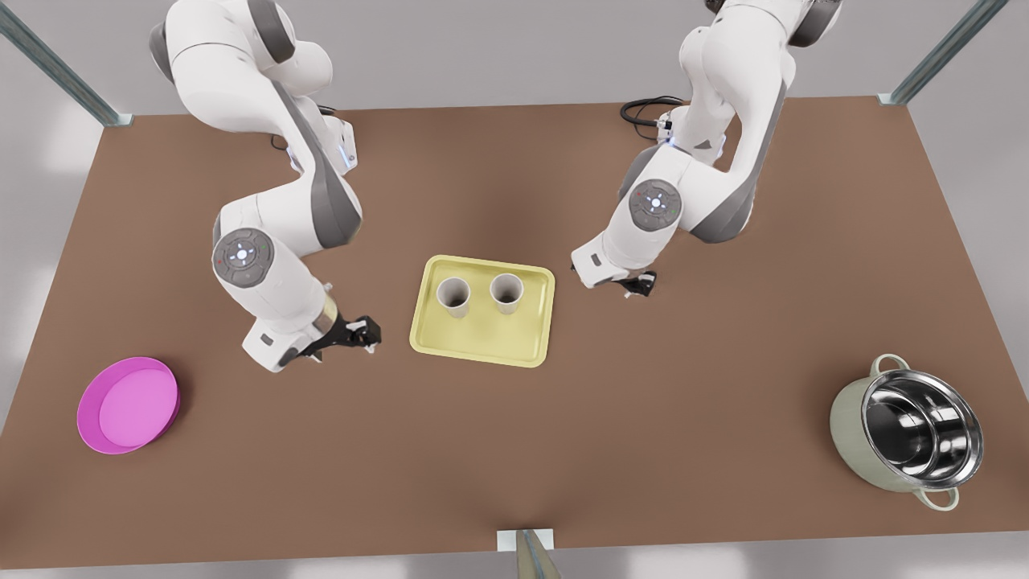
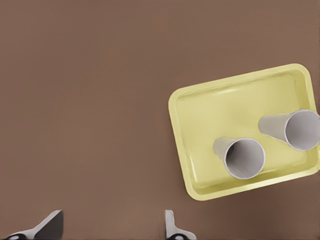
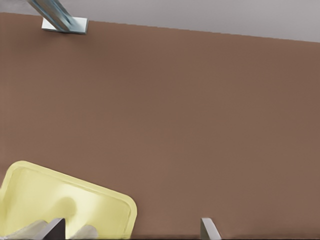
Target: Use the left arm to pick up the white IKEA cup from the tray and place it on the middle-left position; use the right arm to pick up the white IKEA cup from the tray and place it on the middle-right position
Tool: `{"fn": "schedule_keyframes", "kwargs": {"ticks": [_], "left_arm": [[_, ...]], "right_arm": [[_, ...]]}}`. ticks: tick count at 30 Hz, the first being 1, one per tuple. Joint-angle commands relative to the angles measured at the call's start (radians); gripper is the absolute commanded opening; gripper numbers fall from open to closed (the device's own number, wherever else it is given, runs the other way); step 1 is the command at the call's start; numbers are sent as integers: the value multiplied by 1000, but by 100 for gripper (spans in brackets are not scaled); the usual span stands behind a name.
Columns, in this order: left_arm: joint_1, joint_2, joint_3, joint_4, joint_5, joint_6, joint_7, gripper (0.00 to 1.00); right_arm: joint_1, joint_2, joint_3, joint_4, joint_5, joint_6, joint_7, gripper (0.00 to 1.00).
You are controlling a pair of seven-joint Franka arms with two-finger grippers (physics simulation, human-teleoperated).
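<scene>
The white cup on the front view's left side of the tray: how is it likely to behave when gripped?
The white cup stands upright and tall for its base on the tray, so a sideways nudge could tip it. Its smooth, tapered wall may slip. It looks stiff and empty, probably light.

Table (image 1: 514,450): plain brown top, matt, smooth, no grain visible. Tray (image 1: 482,350): pale yellow, looks like plastic, soft satin sheen along the raised rim and floor in the left wrist view. Two cups (image 1: 454,296) (image 1: 506,293): white, matt, smooth walls, greyish inside. Plate (image 1: 127,404): magenta, plastic look, smooth, faint gloss. Pot (image 1: 908,442): pale green outer wall, smooth, enamel-like; inside is polished metal, mirror-bright with sharp reflections. Arm shells: glossy white plastic with grey matt joints. Corner posts (image 1: 940,52): brushed-looking metal, dull silver.
</scene>
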Motion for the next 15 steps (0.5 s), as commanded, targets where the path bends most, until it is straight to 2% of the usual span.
{"fn": "schedule_keyframes", "kwargs": {"ticks": [1, 3, 4, 5, 8, 11, 15], "left_arm": [[-14, 41, -6, 9, -54, 157, -100, 100], [-49, 90, -6, 3, -48, 221, -137, 100], [-57, 103, -6, -6, -54, 258, -149, 100], [-83, 130, -6, -7, -49, 296, -195, 100], [-87, 122, -6, -86, -51, 388, -208, 100], [-150, 122, -6, -86, -51, 453, -336, 100], [-152, 137, -5, -104, -42, 477, -337, 100]], "right_arm": [[2, -55, 20, -75, 108, -15, 218, 100], [4, -189, 37, -279, 131, 83, 232, 100], [4, -213, 60, -325, 131, 117, 257, 100], [4, -279, 81, -445, 131, 218, 275, 100], [7, -282, 158, -580, 131, 390, 369, 100], [18, -249, 159, -578, 128, 419, 375, 100], [13, -172, 164, -578, 119, 459, 361, 100]]}}
